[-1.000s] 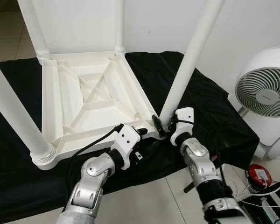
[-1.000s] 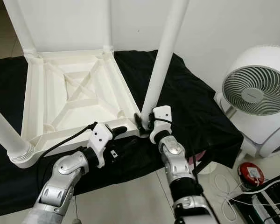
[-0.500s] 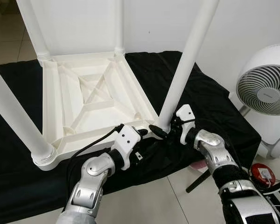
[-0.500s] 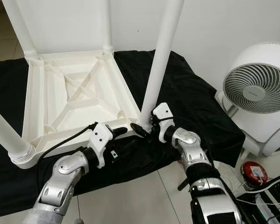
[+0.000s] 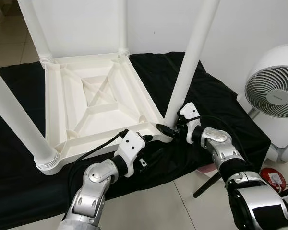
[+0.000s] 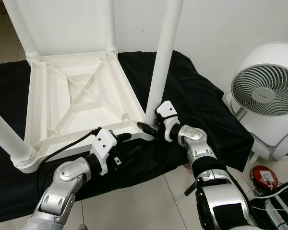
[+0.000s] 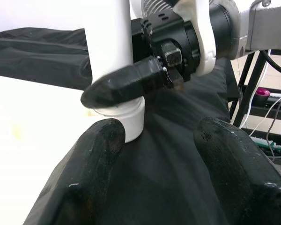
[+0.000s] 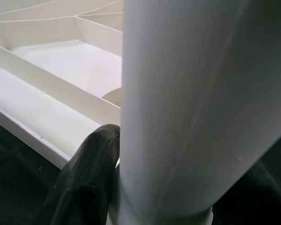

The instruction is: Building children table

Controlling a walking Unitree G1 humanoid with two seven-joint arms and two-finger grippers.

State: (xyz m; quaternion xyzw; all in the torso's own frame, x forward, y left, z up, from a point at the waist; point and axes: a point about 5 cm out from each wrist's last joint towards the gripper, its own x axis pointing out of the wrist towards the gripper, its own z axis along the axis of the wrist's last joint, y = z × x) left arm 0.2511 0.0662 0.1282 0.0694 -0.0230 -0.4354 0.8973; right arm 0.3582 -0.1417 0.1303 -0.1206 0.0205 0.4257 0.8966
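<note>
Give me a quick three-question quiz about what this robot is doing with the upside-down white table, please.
1. True or false: the white table lies upside down on a black cloth.
2. Which gripper clasps the base of the table leg at the near right corner: A left, B right?
3. What white appliance stands at the far right?

Key: 1 true. 2 B: the right gripper is around the leg's base; the left gripper rests open by the table's near edge. 3 A fan.
</note>
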